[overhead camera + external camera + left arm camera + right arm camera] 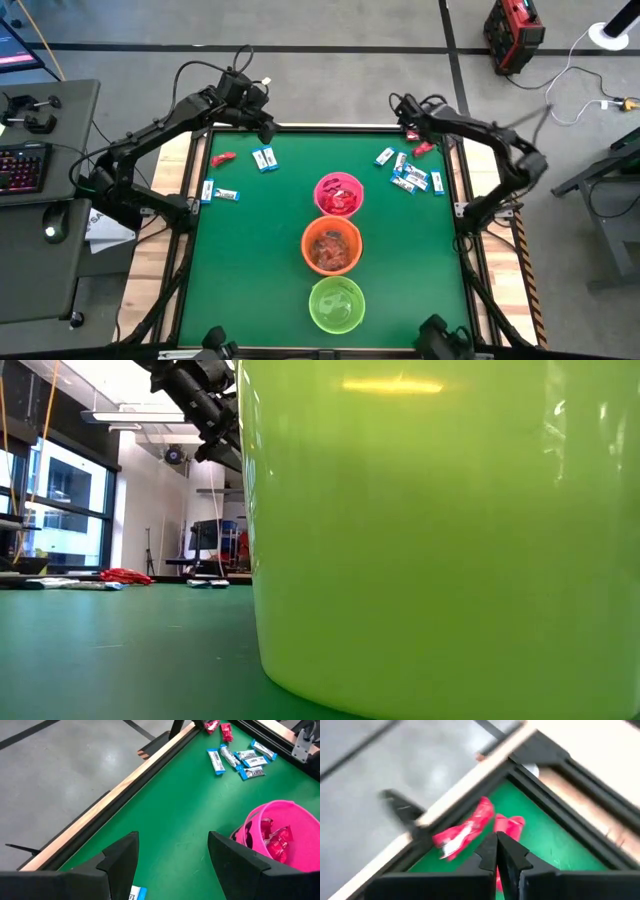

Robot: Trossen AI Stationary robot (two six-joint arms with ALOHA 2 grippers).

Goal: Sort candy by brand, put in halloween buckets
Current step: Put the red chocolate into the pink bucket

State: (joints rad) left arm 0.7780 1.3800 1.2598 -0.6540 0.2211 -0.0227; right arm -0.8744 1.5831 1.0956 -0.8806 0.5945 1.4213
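the green tabletop (250, 250) carries three halloween buckets in a line down its middle: the pink bucket (339, 194) nearest the far edge with red packets inside, the orange bucket (331, 245) touching it and holding orange-red packets, and the lime green bucket (337, 304) nearest the near edge, which fills most of the low view. the left gripper (266, 127) hangs over the far edge near the far left corner, its jaws standing wide apart with nothing between them. the right gripper (411, 127) is down at the far right corner, its jaws brought together; in the right wrist view two red candies (470, 831) lie just ahead of the tips in that corner, and whether one is pinched cannot be told. a cluster of blue-and-white candies (408, 174) lies near the right edge, beside the pink bucket. toward the left edge lie one red candy (223, 159), two blue-and-white candies (264, 158) beside it, and two more blue-and-white packets (218, 192) closer to that edge.
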